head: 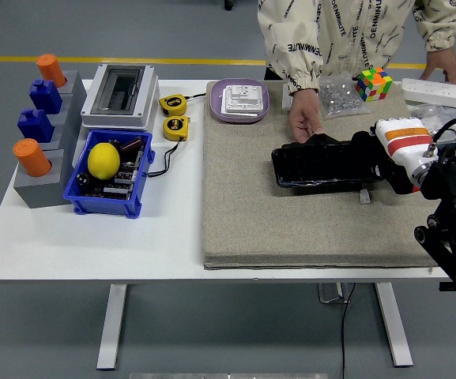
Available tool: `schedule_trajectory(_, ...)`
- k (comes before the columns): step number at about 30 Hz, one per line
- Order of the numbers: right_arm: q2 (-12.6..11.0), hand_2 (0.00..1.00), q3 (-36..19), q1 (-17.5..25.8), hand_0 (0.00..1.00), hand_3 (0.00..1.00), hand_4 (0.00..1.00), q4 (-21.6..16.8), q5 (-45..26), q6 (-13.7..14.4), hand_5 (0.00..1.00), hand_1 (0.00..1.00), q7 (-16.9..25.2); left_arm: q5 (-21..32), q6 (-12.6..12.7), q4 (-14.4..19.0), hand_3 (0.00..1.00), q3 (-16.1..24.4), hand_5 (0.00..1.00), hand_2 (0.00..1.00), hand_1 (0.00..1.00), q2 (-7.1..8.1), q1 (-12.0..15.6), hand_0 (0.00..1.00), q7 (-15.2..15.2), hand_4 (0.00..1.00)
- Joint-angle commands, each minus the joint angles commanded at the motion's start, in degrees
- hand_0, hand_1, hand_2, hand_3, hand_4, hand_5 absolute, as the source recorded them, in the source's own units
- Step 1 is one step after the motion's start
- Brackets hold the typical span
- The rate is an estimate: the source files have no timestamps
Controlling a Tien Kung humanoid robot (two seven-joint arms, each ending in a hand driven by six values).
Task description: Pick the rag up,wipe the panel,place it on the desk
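right robot hand (367, 151) rests on the black panel (322, 165); its grip can't be judged.

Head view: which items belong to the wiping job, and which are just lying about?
In the job:
black panel
right hand, on the panel's right end
person's hand, at the panel's far edge

Lying about:
Rubik's cube
tape measures
lemon
purple plate

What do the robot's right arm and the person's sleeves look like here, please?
The robot's right arm is black and jointed, with thin black cables looping near a white wrist section banded red and orange, ending in a black hand. The person's cream sleeve carries black lettering and an elastic cuff.
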State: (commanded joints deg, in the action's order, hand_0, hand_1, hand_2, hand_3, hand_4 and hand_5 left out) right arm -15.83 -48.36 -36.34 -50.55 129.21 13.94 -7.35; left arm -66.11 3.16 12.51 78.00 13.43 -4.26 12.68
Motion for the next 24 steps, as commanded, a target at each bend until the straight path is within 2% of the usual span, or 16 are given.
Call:
schedule_trajectory(14,3.63,0.356,1.51,-1.63,0.284,0.360,0.910,0.12,-0.02,0.00,0.007,0.321,-0.09,0.11,0.00,-0.07,0.572,-0.20,0.508,0.685,0.658,0.09,0.14,0.634,0.02,0.612)
schedule_trajectory(24,7.18,0.356,2.29,-1.44,0.284,0.361,0.908,0.23,-0.27,-0.02,0.005,0.321,-0.15,0.19,-0.01,-0.01,0.573,-0.66,0.508,0.687,0.658,0.32,0.09,0.634,0.01,0.613)
